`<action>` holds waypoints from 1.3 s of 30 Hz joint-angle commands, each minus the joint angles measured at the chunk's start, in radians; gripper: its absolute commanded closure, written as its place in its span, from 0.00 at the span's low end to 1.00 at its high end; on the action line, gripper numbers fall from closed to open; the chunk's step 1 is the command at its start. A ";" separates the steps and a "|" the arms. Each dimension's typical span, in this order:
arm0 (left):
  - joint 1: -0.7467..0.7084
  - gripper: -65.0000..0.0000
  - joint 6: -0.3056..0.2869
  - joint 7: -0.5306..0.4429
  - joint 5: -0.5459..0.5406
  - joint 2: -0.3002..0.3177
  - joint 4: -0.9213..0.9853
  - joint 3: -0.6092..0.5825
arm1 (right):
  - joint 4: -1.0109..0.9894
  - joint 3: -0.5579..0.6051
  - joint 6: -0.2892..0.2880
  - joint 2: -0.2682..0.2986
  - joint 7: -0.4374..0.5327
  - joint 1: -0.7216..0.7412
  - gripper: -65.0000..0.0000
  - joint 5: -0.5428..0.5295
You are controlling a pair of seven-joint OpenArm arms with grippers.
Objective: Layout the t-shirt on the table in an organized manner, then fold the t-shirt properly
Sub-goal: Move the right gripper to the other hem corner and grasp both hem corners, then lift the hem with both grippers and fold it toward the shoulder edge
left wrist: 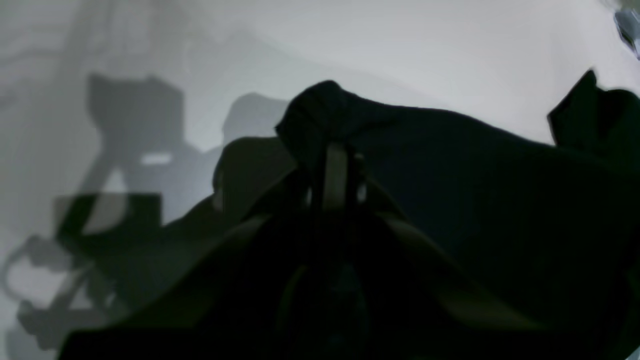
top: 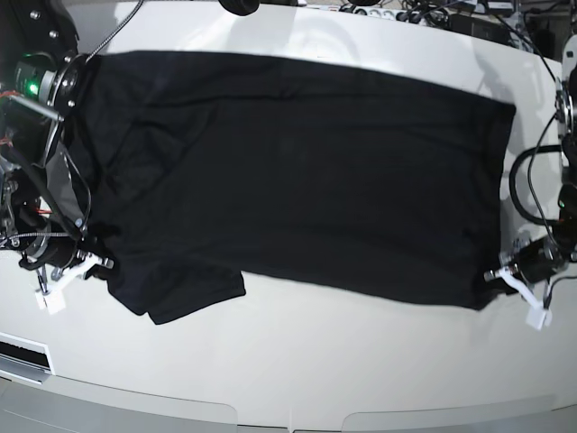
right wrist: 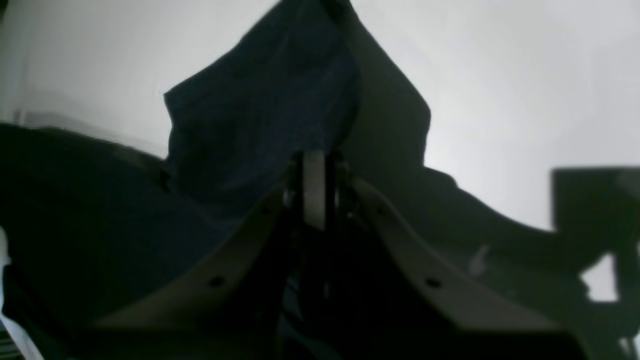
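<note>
The black t-shirt lies spread wide over the white table, with one sleeve sticking out at the lower left. At the shirt's lower right corner my left gripper is shut on the hem. The left wrist view shows that gripper pinching a raised fold of the t-shirt. My right gripper sits at the shirt's left edge, just above the sleeve. In the right wrist view this gripper is shut on a lifted peak of the dark t-shirt.
Cables and a power strip lie along the table's far edge. The right arm's body overlaps the shirt's left side, and the left arm's cabling hangs at the right. The table's curved front edge runs along the bottom.
</note>
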State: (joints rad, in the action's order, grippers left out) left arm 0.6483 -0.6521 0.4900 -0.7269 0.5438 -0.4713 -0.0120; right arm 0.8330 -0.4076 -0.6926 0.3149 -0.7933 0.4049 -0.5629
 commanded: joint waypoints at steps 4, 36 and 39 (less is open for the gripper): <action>0.010 1.00 -0.042 0.010 -0.012 0.019 -0.013 0.005 | 0.050 -0.003 -0.006 0.018 -0.074 0.023 1.00 -0.063; -0.049 1.00 -0.046 0.457 -0.415 0.108 -0.164 0.006 | 0.594 -0.003 -0.006 0.037 -0.310 -0.322 1.00 -0.286; -0.073 1.00 -0.046 0.562 -0.510 0.108 -0.164 0.006 | 0.615 -0.003 -0.006 0.037 -0.343 -0.323 1.00 -0.287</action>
State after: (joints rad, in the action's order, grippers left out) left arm 0.5488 -0.6899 1.0630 -1.2144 0.6308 -0.6212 -0.0120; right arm 1.4284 -0.4068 -0.6926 0.3325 -1.1469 0.0639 -0.8288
